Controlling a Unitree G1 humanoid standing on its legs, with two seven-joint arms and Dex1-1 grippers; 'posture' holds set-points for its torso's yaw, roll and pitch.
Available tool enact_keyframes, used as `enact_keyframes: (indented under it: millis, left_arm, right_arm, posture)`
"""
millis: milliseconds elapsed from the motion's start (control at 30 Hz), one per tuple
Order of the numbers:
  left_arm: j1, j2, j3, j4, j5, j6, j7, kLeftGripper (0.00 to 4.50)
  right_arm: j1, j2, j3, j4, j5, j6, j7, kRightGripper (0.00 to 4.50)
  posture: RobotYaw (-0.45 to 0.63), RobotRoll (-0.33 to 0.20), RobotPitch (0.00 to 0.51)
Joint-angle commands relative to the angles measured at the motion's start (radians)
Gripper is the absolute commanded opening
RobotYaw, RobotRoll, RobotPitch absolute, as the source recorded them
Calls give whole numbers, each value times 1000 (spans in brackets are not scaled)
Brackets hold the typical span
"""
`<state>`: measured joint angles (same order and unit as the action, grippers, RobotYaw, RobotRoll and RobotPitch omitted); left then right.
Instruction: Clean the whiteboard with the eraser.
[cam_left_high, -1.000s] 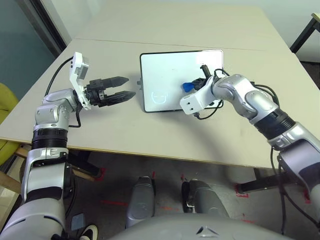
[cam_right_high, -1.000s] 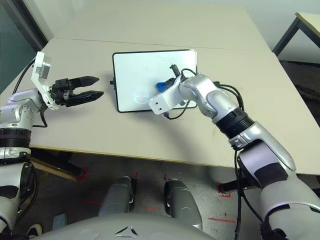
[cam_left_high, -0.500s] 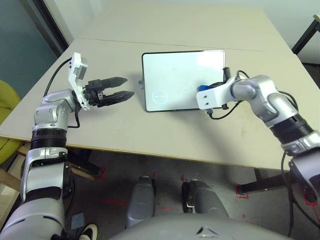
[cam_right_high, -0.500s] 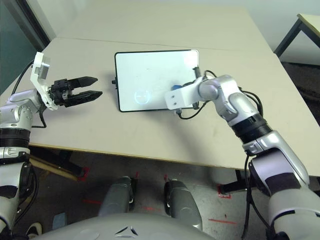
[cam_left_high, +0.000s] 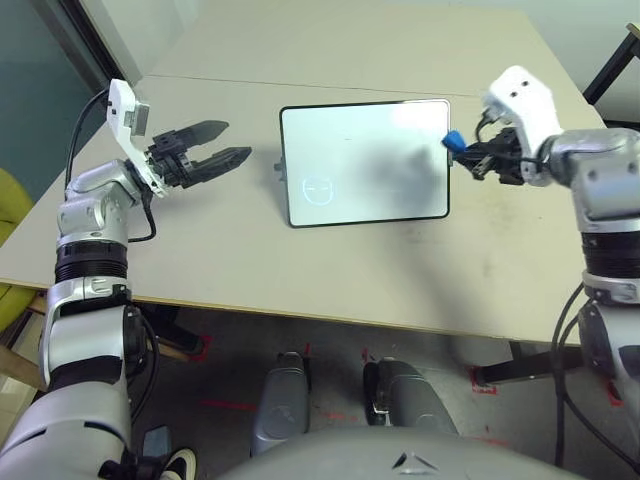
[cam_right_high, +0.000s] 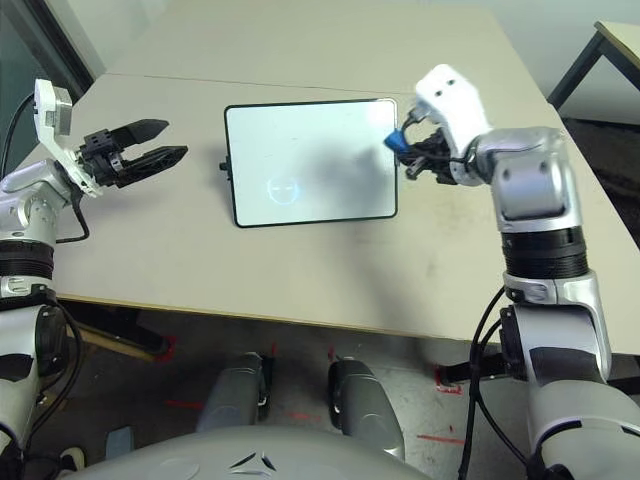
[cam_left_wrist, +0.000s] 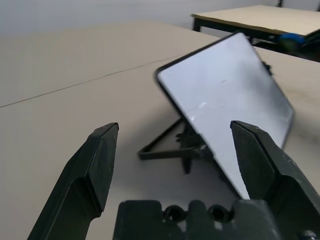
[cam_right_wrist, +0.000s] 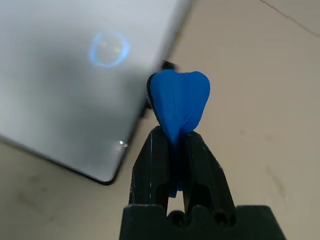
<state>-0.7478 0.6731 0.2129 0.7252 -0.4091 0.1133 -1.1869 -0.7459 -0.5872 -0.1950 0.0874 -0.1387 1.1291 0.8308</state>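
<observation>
The whiteboard stands on the table, tilted on a black stand that shows from the left wrist view; in the head views the stand is mostly hidden behind the board. Near the board's 7 o'clock part there is a faint circular doodle, too pale to read in detail. The rest of its surface looks clean.

The right gripper has its fingers pressed together on the eraser, which is squeezed so that its blue end spreads above the fingertips. The lower part of the eraser is hidden between the fingers. In the head views the eraser sits just beside the board's 3 o'clock edge, near the upper corner, raised above the table.

The left gripper hovers at the board's 9 o'clock side, well apart from it, with its fingers spread wide and holding nothing.

The table has much free surface at 12 o'clock and at 6 o'clock of the board.
</observation>
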Motion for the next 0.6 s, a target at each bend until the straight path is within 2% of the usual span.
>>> enact_keyframes:
  millis: [33,100,200,567,600]
  left_arm:
    - [2,4,8,22,21,-34,14,4500]
    - [1,2,9,28,23,-41,18,4500]
    - [-1,1,7,34,23,-45,18,4500]
    - [16,-1,2,28,16,-30,-2,4500]
    - [16,-2,3,30,16,-29,-1,4500]
  right_arm:
    - [42,23,-84,80,13,51,-158,141]
    - [57,45,-108,121,24,73,-223,141]
    - [72,49,-90,156,38,75,-277,141]
    - [27,151,-133,219,129,235,-457,141]
    - [20,159,-148,228,131,242,-482,491]
  posture:
    - [180,0,96]
    - [186,0,95]
    - [192,0,94]
    - [201,0,91]
    - [200,0,91]
